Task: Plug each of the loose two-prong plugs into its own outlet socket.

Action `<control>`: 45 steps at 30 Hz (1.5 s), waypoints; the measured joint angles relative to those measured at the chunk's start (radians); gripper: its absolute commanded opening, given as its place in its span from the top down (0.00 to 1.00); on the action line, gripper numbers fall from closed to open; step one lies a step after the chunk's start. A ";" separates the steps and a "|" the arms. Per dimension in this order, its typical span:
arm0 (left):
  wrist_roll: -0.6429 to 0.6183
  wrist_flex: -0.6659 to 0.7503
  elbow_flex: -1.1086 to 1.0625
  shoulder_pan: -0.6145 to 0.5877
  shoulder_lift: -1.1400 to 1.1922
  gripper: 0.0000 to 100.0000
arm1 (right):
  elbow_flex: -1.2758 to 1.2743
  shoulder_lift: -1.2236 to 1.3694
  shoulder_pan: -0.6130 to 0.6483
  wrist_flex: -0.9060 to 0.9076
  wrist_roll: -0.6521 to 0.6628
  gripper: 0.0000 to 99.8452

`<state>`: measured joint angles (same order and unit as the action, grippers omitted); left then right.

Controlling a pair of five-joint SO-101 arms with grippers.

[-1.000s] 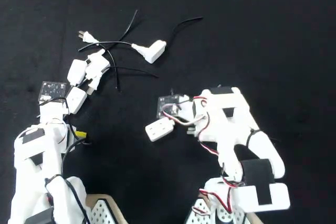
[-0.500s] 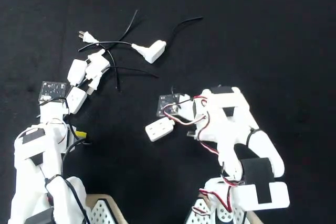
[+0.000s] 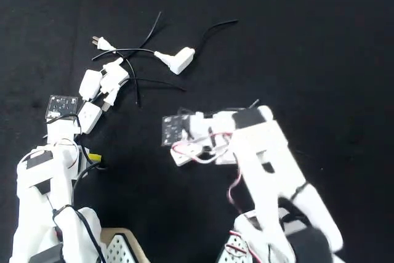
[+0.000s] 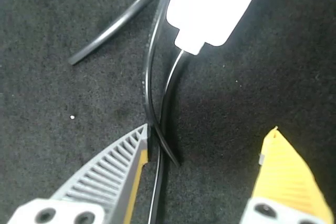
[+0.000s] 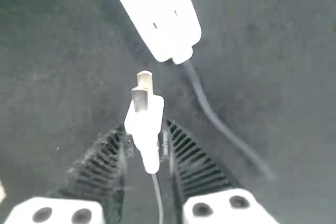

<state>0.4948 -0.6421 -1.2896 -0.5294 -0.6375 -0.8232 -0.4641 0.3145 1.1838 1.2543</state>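
Note:
My right gripper point(image 5: 146, 128) is shut on a white two-prong plug point(image 5: 143, 114). Its prongs point at the end of a white outlet socket point(image 5: 157, 17) a short gap away, not touching. In the high view that socket point(image 3: 180, 156) lies partly under the right gripper point(image 3: 206, 147) at the table's middle. My left gripper point(image 4: 209, 129) is open over two crossing black cables point(image 4: 157, 129), just short of a white socket body point(image 4: 212, 3). From above, the left gripper point(image 3: 85, 146) sits at the near left, below that socket point(image 3: 89, 116).
Several more white sockets point(image 3: 101, 81) and black cables cluster at the far left, with a loose plug point(image 3: 101, 44) beyond them. Another white plug point(image 3: 178, 60) lies at the back centre. A black cloth point(image 3: 320, 60) covers the table, bare on the right.
The right arm has swung left and forward with the plug, bringing it up to the middle socket. The left arm has stayed still.

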 measured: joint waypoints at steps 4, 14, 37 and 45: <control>0.000 0.000 0.000 0.000 0.000 0.67 | -0.009 -0.126 0.061 0.002 -0.074 0.99; -0.097 0.000 0.000 0.123 -0.074 0.67 | -0.031 -0.325 0.203 -0.035 -0.502 0.99; -0.539 -0.230 -0.043 0.641 -1.143 0.67 | -0.221 -0.611 0.339 -0.285 -0.967 0.99; -0.571 -0.256 -0.029 0.729 -1.181 0.74 | -0.221 -0.552 0.339 -0.319 -0.967 0.99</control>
<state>-0.0760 -0.8984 -1.3188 0.1995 -1.8190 -1.0441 -1.0165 0.6536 0.8646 0.2877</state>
